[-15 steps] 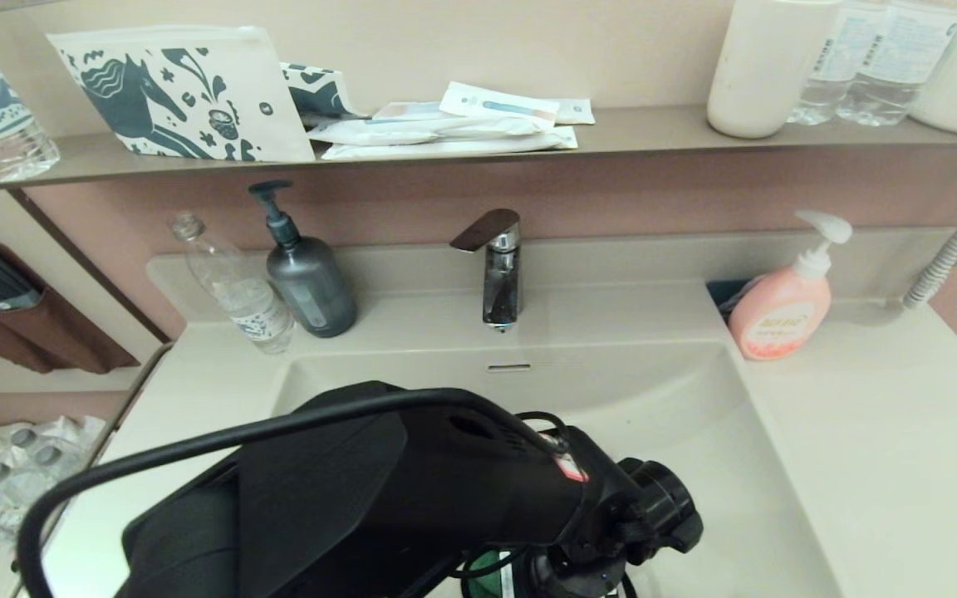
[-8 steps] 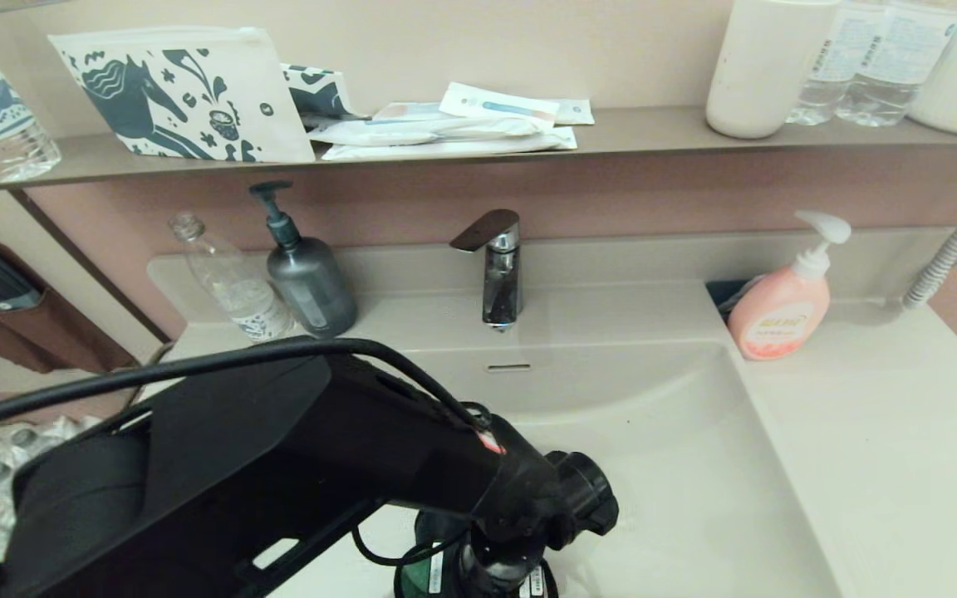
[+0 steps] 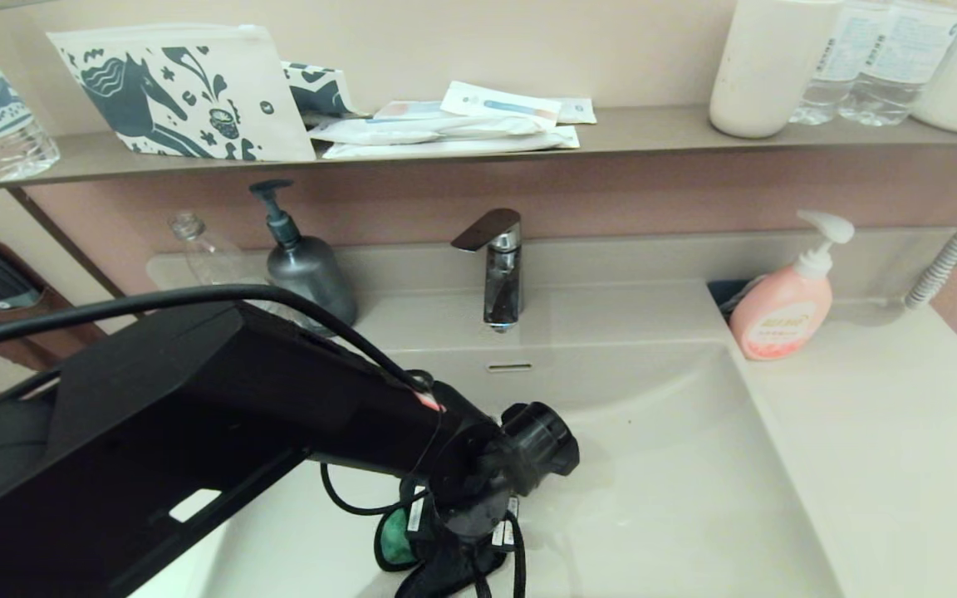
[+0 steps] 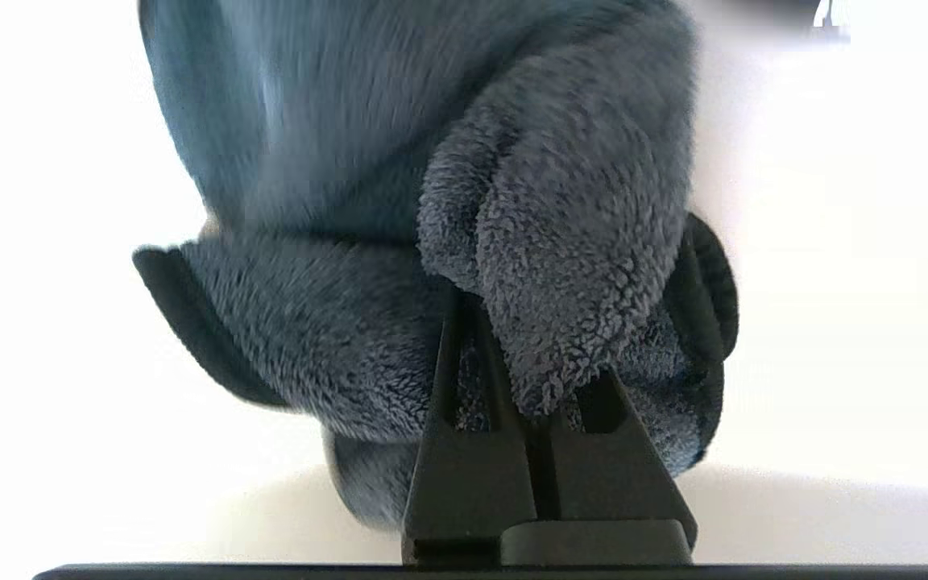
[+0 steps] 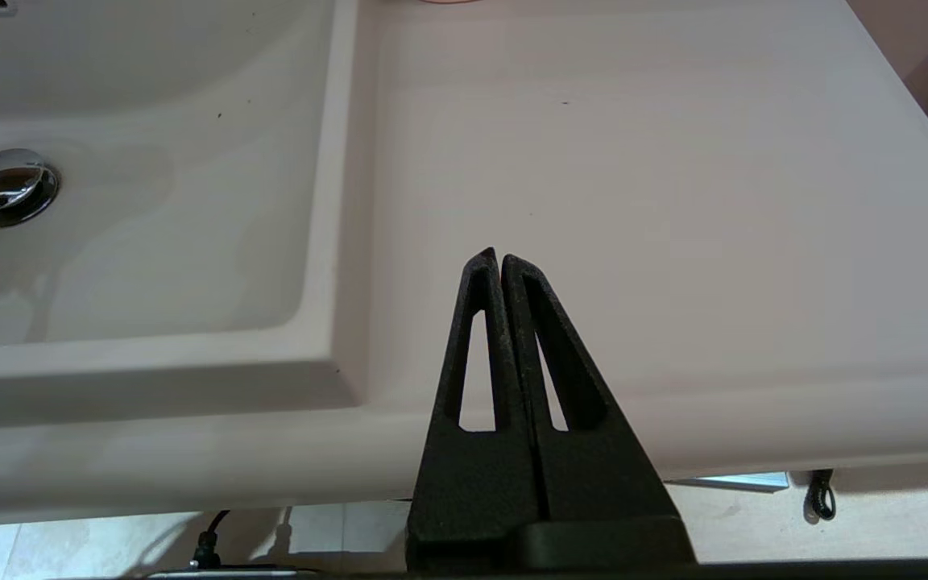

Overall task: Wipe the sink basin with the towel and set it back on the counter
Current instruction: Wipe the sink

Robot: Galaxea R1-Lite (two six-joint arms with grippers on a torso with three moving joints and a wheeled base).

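Now the left pincer point(image 4: 540, 379) is clamped tight on the towel point(image 4: 432, 242), its 2 fingers squeezed together around a bunched charcoal fold. From the head camera, that towel point(image 3: 433, 565) sits low in the sink basin point(image 3: 678, 498), a flash of green showing, pressed against the basin floor under the black left arm. The chrome drain plug point(image 5: 3, 184) lies close by. Over on the right, the right pincer point(image 5: 499, 258) hangs closed and empty above the countertop point(image 5: 673, 201), just beside the basin rim, near the front edge.
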